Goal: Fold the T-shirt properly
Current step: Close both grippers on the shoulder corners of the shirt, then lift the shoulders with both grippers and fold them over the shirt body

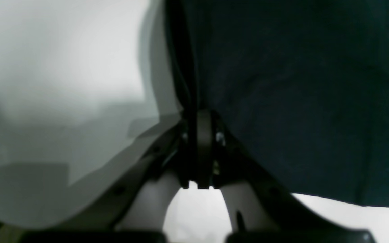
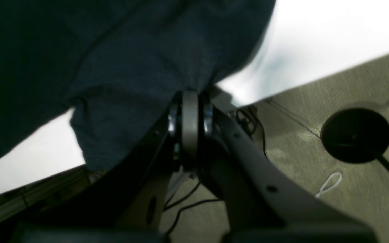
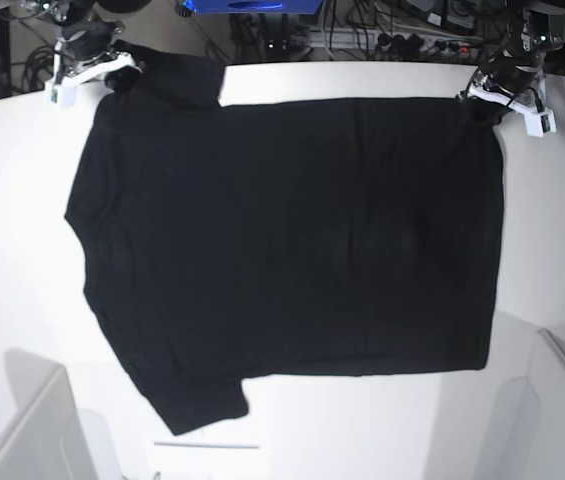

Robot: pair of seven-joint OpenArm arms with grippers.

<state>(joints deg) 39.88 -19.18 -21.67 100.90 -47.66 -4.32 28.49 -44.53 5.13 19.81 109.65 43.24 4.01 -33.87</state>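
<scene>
The T-shirt (image 3: 292, 250) is spread over the desk (image 3: 22, 300), its far edge held up in the air. Left hand (image 3: 497, 95) and right hand (image 3: 102, 68) each clamp a far-edge corner; cloth extends toward the near edge.

White table (image 3: 292, 430), beige carpet (image 2: 316, 189)

Bright, glaring white table (image 3: 382, 430) from above; both wrist views dim, soft, blurred.

My base view looks straight down from high above the table (image 3: 22, 230); each wrist view sits close behind its shut jaws, facing past them; all share the T-shirt (image 3: 292, 250).
</scene>
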